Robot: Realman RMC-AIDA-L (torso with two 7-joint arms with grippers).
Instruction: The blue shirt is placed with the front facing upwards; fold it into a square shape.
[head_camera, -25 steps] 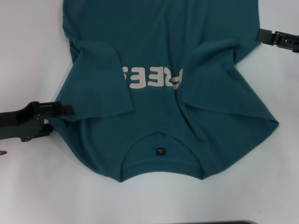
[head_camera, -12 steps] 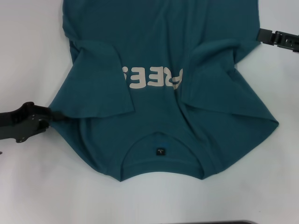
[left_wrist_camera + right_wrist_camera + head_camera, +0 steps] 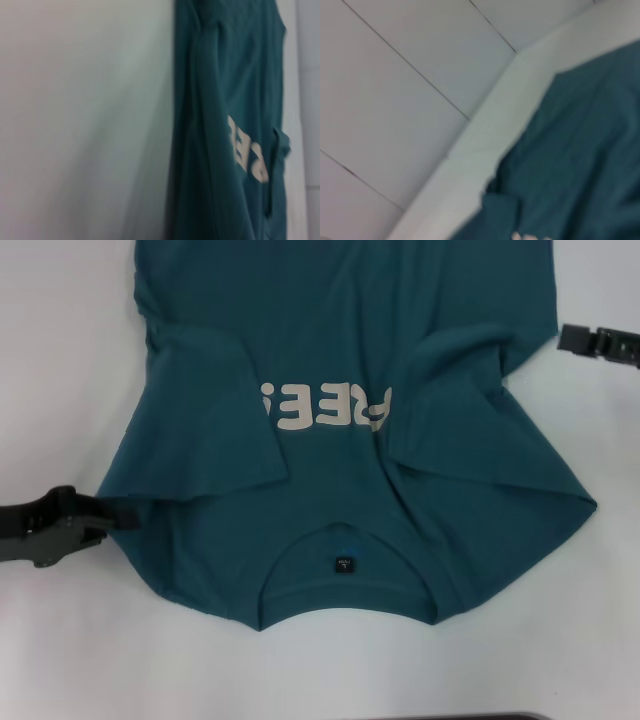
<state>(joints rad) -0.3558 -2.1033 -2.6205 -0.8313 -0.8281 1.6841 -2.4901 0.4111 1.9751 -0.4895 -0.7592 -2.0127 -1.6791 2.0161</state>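
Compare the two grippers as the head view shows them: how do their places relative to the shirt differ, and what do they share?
The left gripper sits at the blue shirt's near shoulder edge, its tip against the cloth; the right gripper stands apart from the shirt, off its far side edge, with white table between. The left lies nearer the robot, the right farther. Both are dark, pointing inward.

The blue shirt [image 3: 340, 360] is soft, matt knit cloth, creased where its sleeves fold in, with flat off-white printed letters [image 3: 330, 406]. It lies on a smooth, faintly sheened white table [image 3: 60, 360]. The left gripper [image 3: 118, 515] looks matt black plastic.
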